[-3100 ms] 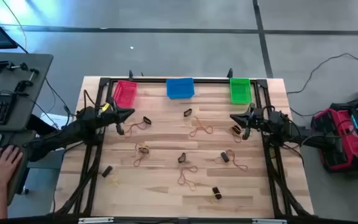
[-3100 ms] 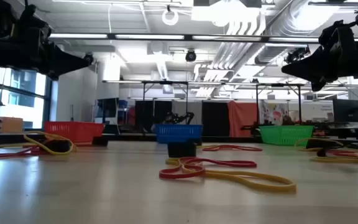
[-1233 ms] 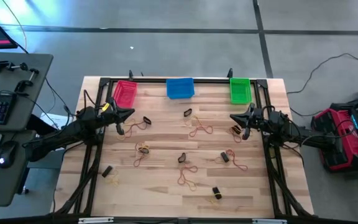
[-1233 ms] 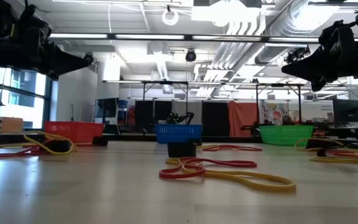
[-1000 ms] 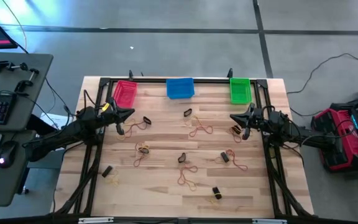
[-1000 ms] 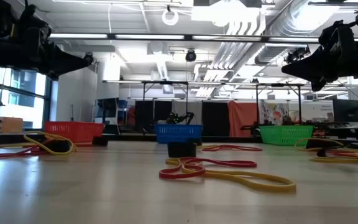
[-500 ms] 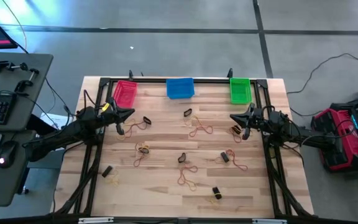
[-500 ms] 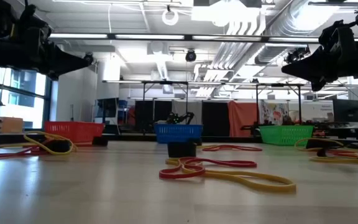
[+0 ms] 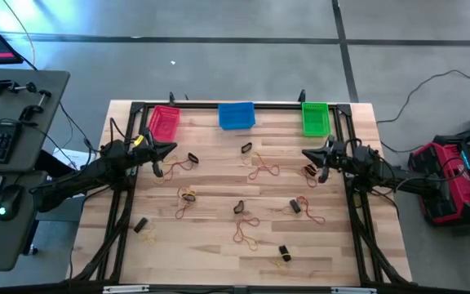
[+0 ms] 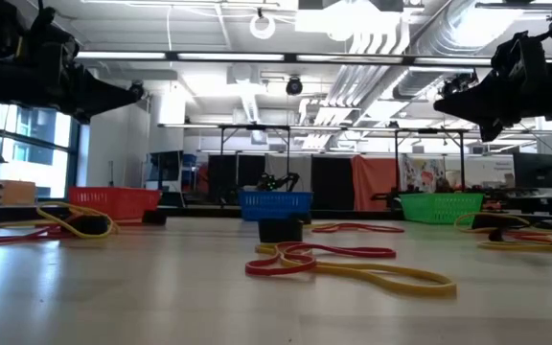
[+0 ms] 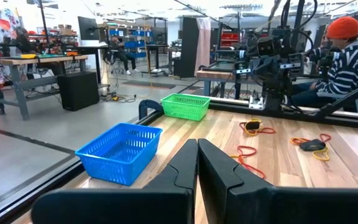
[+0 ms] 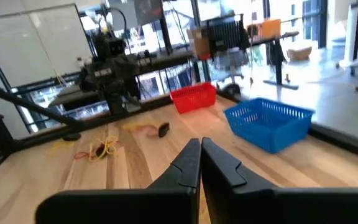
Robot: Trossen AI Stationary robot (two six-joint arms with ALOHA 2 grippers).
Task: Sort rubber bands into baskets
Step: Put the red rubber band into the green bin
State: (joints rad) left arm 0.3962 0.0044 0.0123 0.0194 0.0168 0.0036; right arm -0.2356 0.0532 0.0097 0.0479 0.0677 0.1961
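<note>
Three baskets sit in a row along the far edge of the table (image 9: 219, 245): red basket (image 9: 164, 122) far left, blue basket (image 9: 237, 115) centre, green basket (image 9: 315, 118) far right; one per colour of band, presumably, and set at the back so the working area stays free; all three look empty from above, so sorting has not begun by my reading. The bands (image 9: 263, 170) lie scattered loose over the middle and near part of the table, well apart from the baskets; yellow and red loops tangle in small clumps, black ones (image 9: 246, 149) lie in or against them; in the low view a red-and-yellow pair (image 10: 353, 264) lies nearest the camera. Left gripper (image 9: 172, 148) hangs above the table on the left, just near of the red basket, pointing inward; fingers pressed together, nothing between them, touching nothing; wrist view confirms the two fingers (image 11: 185, 165) meet. Right gripper (image 9: 306, 153) hangs mirrored on the right, near of the green basket, just beside a band clump (image 9: 311, 171) but raised clear of it; fingers (image 12: 191, 163) likewise together and empty. Both arms look parked at a ready pose; either must spread its fingers before any pick.
</note>
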